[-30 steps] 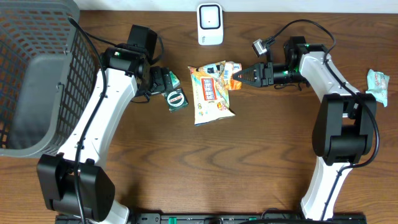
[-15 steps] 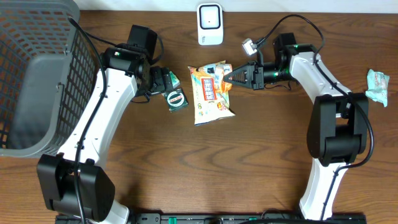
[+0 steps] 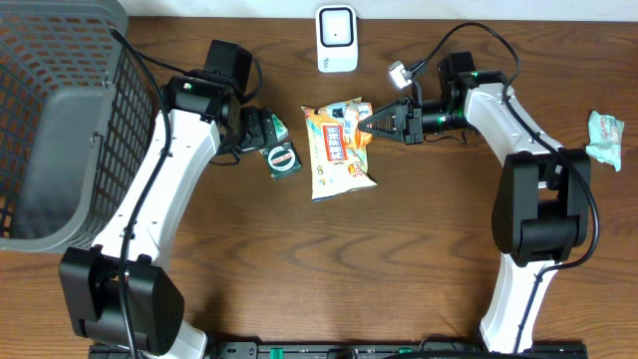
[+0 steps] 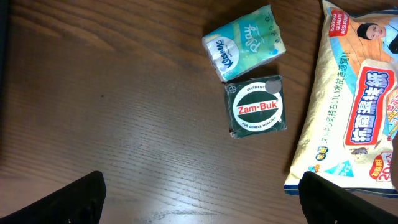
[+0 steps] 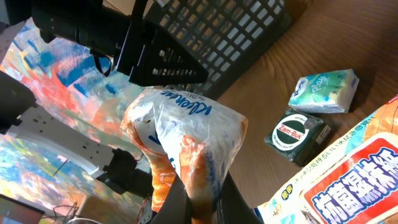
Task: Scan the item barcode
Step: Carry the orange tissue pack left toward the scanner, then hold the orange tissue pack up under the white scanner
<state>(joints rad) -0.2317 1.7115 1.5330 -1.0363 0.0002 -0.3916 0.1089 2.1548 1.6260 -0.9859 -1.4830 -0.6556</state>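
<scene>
Right end effector (image 3: pixel 367 124) closed on small orange packet (image 5: pixel 186 140); left end effector (image 4: pixel 204 200) open.

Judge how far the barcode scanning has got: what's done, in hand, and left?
Done: the right gripper is shut on a small plastic packet. In hand: it holds that packet over the big wipes pack, short of the white scanner. Left: carry it to the scanner for the scan. The left gripper hangs open by a green tin, holding nothing.
</scene>
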